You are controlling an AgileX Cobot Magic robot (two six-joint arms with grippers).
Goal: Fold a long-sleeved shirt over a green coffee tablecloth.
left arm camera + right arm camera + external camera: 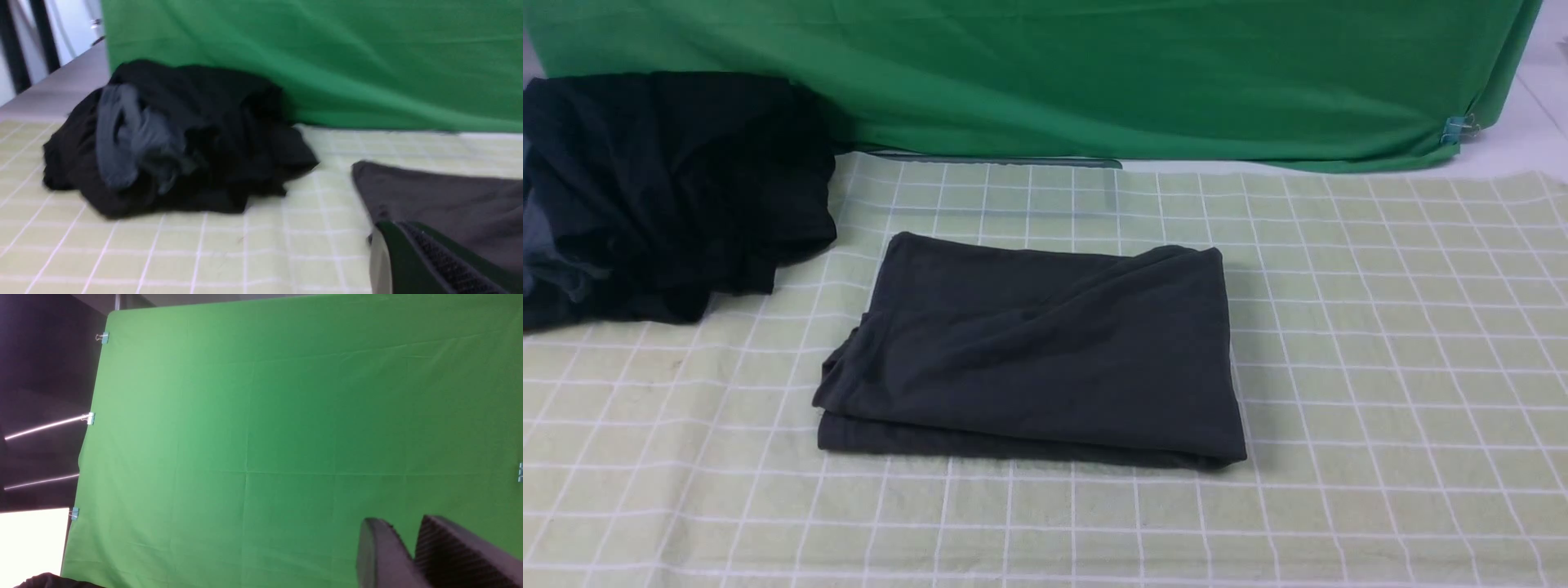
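The dark charcoal-grey long-sleeved shirt [1033,351] lies folded into a neat rectangle on the pale yellow-green gridded tablecloth [1380,327], right of the black garment heap [670,188]. Folding looks finished. Left gripper [412,253] clenched, empty; right gripper [408,543] slightly parted, empty. Next: left arm comes in over the table.
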